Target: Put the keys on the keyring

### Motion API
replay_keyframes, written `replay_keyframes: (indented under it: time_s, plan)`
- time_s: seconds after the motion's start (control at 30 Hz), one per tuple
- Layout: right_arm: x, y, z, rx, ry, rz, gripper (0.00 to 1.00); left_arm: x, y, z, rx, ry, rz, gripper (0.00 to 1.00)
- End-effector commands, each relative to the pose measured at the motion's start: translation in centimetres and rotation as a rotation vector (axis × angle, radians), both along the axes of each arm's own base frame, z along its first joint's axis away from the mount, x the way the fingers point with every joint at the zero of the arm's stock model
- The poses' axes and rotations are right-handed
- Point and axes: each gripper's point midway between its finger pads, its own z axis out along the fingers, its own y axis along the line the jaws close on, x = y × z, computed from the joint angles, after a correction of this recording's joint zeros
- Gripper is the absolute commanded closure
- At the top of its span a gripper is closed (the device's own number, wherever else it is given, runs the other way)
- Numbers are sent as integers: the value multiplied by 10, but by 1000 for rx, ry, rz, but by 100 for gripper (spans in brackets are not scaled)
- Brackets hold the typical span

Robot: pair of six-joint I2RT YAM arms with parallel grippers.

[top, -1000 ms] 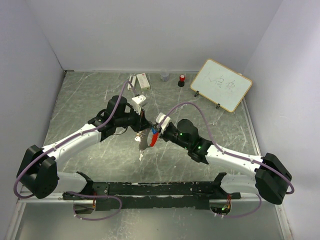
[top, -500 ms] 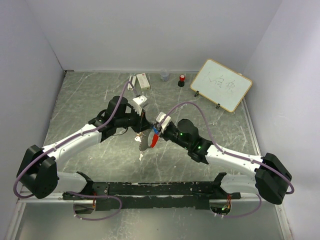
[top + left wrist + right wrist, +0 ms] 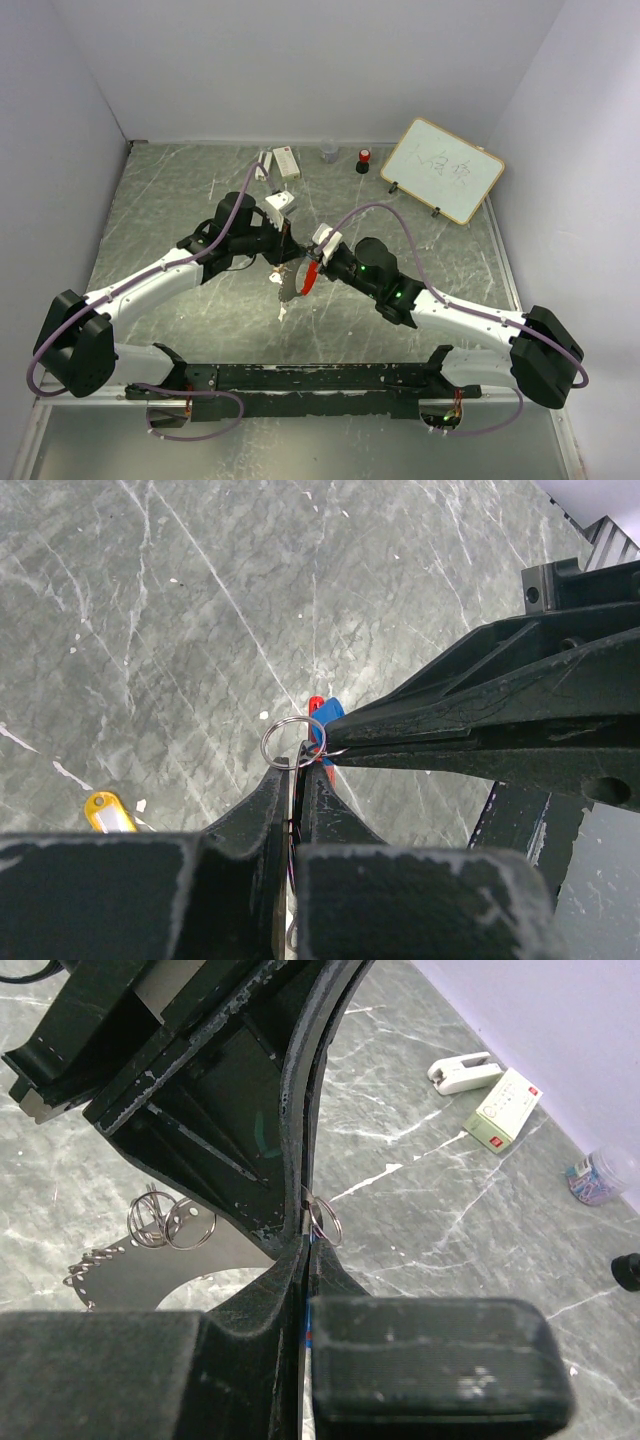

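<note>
Keyring (image 3: 264, 746) hangs just above the grey metal plate (image 3: 190, 1265) that dangles from my left fingers. My right hand (image 3: 330, 742), fingers squeezed to a slit, nips its loop beside the blue tab (image 3: 332, 708). My left hand (image 3: 298, 765) is nearly closed too, its tips at the loop's lower edge on something thin and pale; whether that is a key I cannot tell. Over the last second both hands have barely shifted above the plate; only the red tag (image 3: 312, 272) swung slightly. I judge threading is under way but unfinished, since I see no key on the loop.
</note>
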Motion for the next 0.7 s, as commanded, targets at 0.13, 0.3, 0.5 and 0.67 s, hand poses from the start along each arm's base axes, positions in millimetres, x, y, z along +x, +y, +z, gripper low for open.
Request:
replay_keyframes:
  time_s: [0.13, 0.3, 0.5, 0.67]
  plan:
    - [4, 6, 20, 51, -17, -8, 100, -3, -8, 18, -37, -38, -37, 93]
    - [4, 6, 21, 66, -2, -20, 100, -2, -7, 22, -41, -50, -28, 93]
    - [7, 4, 17, 62, 22, -41, 100, -1, -5, 26, -50, -68, -10, 93]
    - [8, 2, 17, 69, 26, -61, 100, -2, -4, 28, -51, -75, -8, 93]
